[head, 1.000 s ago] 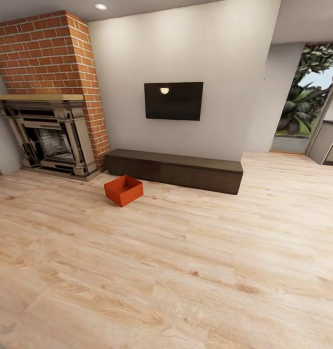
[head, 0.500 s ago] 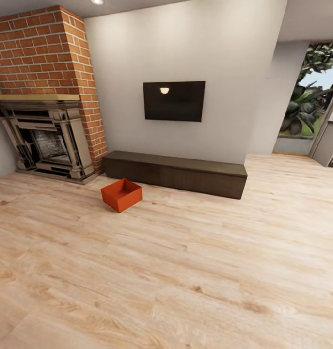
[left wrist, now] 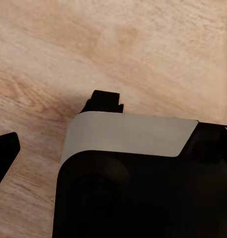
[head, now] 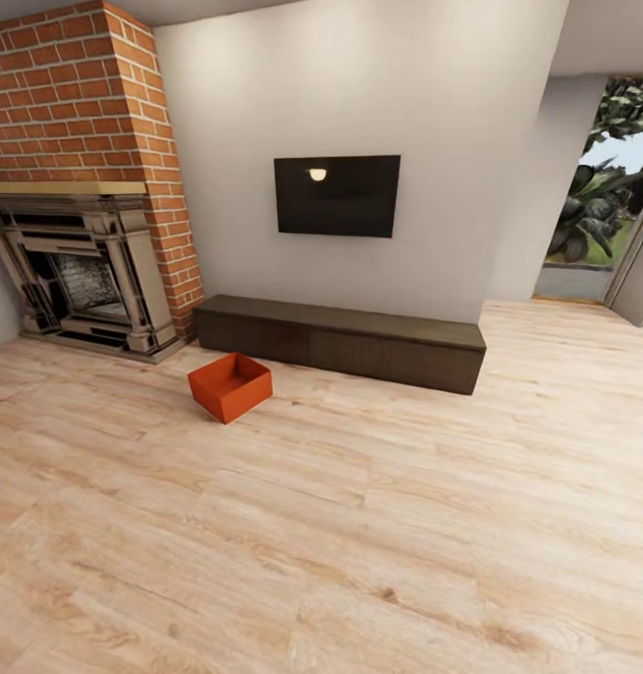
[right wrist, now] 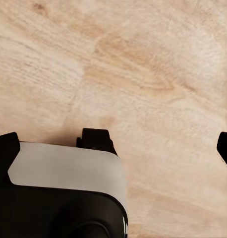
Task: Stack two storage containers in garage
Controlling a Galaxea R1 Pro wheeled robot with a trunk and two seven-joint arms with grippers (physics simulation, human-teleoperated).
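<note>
One orange-red storage container [head: 229, 386] sits empty on the living room's light wood planks, turned at an angle, in front of the left end of a long dark bench. It lies well ahead of me in the head view. My left gripper [left wrist: 54, 126] hangs open over bare wood planks, nothing between its black fingers [left wrist: 106, 101]. My right gripper [right wrist: 160, 144] is likewise open above the planks, with one dark finger [right wrist: 96, 140] showing at each side edge of the view.
The long dark brown bench [head: 340, 342] runs along the white wall under a black wall screen [head: 337, 195]. A red brick fireplace [head: 78, 271] stands at the left. An opening with greenery [head: 597, 206] is at the far right. Wood flooring [head: 358, 524] stretches between me and the container.
The whole head view has shifted: the camera has come closer to the wall, so the container, bench and fireplace look slightly larger. Nothing in the room has moved.
</note>
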